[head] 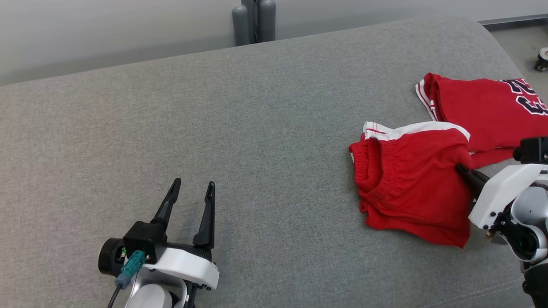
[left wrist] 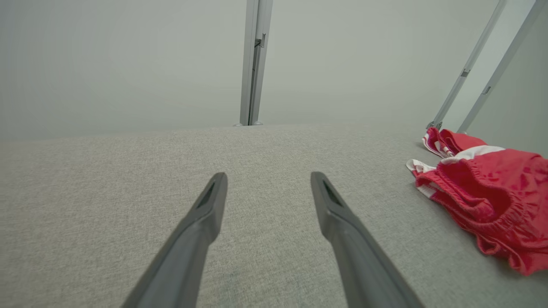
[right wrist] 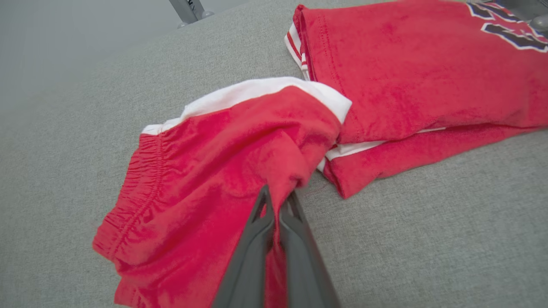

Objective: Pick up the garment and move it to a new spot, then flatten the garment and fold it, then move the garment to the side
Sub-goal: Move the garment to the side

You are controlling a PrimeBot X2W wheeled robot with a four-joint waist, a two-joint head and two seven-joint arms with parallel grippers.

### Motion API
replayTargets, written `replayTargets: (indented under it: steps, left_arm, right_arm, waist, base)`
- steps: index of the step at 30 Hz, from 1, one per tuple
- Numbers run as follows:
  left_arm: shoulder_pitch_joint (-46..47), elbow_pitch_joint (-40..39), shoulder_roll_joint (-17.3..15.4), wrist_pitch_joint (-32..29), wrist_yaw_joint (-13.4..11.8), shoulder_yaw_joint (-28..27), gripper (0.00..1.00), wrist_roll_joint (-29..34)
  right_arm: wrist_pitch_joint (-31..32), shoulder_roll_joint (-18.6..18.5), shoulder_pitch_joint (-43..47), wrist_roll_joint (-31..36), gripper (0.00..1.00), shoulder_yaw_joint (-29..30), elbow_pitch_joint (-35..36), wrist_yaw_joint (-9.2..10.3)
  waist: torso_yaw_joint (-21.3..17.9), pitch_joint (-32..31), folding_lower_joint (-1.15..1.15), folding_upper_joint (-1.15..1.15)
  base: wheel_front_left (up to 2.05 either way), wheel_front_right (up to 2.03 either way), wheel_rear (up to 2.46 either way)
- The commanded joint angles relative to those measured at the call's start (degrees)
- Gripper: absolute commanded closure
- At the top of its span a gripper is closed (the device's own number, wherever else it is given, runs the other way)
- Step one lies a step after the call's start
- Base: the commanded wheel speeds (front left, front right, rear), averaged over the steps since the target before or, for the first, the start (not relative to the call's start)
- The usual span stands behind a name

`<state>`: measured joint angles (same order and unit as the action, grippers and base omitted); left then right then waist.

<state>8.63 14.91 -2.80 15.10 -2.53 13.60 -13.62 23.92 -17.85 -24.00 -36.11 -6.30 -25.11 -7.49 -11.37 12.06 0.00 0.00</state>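
Right gripper (right wrist: 277, 200) clamped on the red shorts (right wrist: 201, 162), left gripper (head: 192, 188) spread and idle: best lift straight up so the shorts clear the folded jersey (right wrist: 406, 68).

Before me spreads a grey woven cloth surface (head: 214, 128). Toward my right on it lies a folded red jersey with white trim and dark numerals (head: 488, 111). Grey metal posts (head: 254, 21) stand behind its far edge.

Red shorts (head: 406, 188), white trim, gathered elastic waistband toward the left. Crumpled on the grey fabric surface (head: 239, 141), right edge bunched and pinched by the right gripper (right wrist: 278, 199), white hem touching a folded red jersey (head: 483, 111).
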Motion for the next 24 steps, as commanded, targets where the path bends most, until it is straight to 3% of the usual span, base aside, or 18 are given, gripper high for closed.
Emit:
replayTargets:
  steps: [1, 13, 24]
  left_arm:
    - [0.6, 0.1, -0.2, 0.1, 0.1, -0.1, 0.0, 0.1]
    - [-0.3, 0.1, -0.2, 0.1, -0.4, 0.3, 0.0, -0.6]
    - [1.4, -0.7, -0.2, 0.1, 0.0, -0.2, 0.0, 0.7]
  right_arm:
    - [-0.4, -0.1, -0.3, 0.3, 1.0, 0.0, 0.1, -0.01]
    - [2.4, -7.2, -6.8, 6.3, 1.0, -1.2, 1.3, -0.01]
    - [0.9, -13.4, -13.4, 10.3, 1.0, 0.7, -4.6, -0.01]
  waist:
    - [0.4, -0.3, 0.0, 0.0]
    - [4.0, -1.5, 0.0, 0.0]
    - [6.9, 1.8, 0.0, 0.0]
  base:
    - [0.0, 0.0, 0.0]
    - [0.0, 0.0, 0.0]
    - [0.0, 0.0, 0.0]
